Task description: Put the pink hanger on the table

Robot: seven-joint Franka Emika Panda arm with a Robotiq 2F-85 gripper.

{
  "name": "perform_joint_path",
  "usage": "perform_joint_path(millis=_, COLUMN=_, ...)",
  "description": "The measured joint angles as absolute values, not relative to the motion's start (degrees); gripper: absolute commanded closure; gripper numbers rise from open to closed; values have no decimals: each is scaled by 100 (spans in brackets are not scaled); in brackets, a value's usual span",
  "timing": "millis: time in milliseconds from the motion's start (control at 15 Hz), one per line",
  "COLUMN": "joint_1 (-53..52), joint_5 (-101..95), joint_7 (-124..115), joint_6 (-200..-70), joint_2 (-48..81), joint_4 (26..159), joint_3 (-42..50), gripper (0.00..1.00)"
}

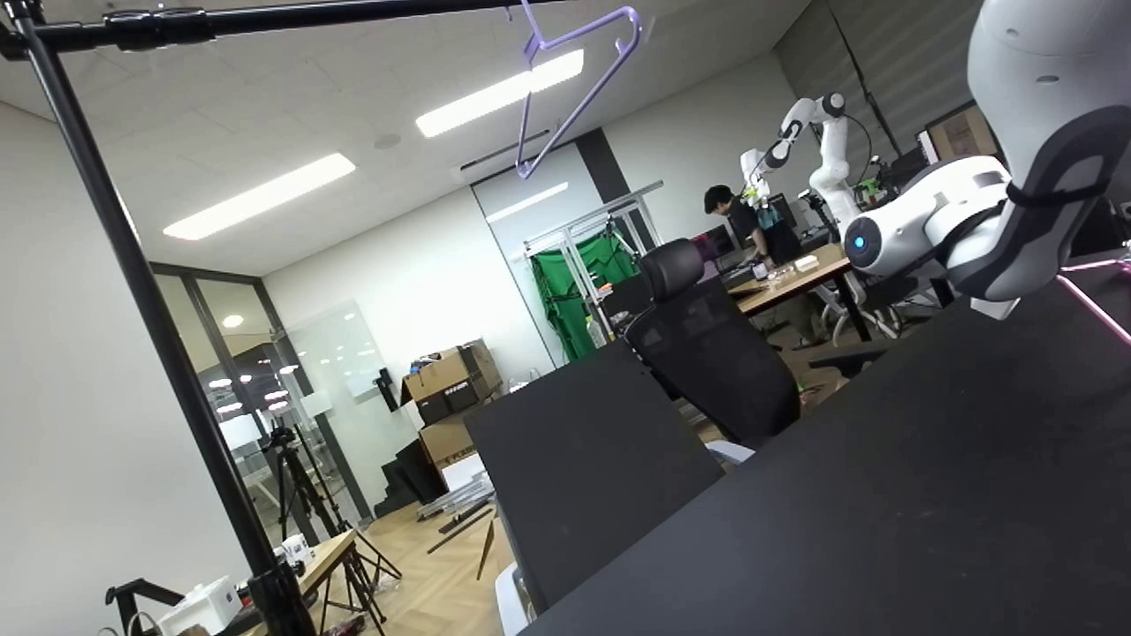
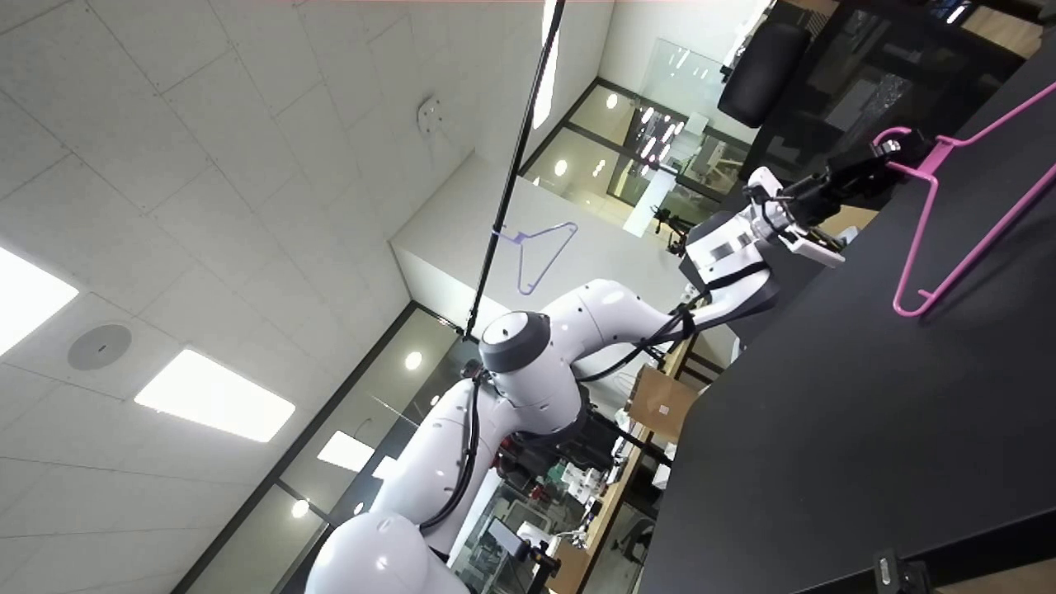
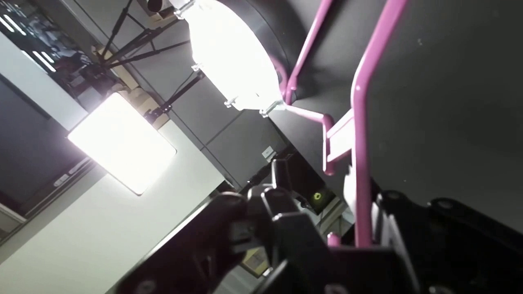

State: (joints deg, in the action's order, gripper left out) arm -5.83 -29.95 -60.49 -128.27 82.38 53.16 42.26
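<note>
The pink hanger (image 2: 938,157) stands tilted at the black table (image 2: 817,429) in an exterior view, its long lower bar at or just above the surface. I cannot tell whether the bar touches. Its hook curls at my gripper (image 2: 902,151). In the wrist view my gripper (image 3: 315,173) has its fingers apart with a gap between them. The pink hanger (image 3: 359,122) runs up beside the right finger over the table (image 3: 457,114), and part of its hook is hidden behind the gripper. In an exterior view only a piece of the pink hanger (image 1: 1096,305) shows; the gripper is hidden there.
A lavender hanger (image 1: 583,109) hangs from a black rail (image 1: 353,15) on a black post (image 1: 168,344); it also shows in an exterior view (image 2: 548,261). A black chair (image 1: 716,362) stands past the table's edge. A bracket (image 2: 899,573) sits at another table edge.
</note>
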Motion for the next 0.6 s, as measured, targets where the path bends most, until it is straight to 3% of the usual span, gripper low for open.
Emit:
perform_joint_path(millis=267, joint_1=-408, joint_5=-2568, joint_7=-4788, joint_6=-13141, joint_2=7707, joint_4=5338, joint_3=3699, gripper=2)
perform_joint_path(millis=600, joint_1=-52, joint_5=-1873, joint_7=-3013, joint_6=-13079, joint_2=6955, joint_4=5377, joint_3=2857, gripper=0)
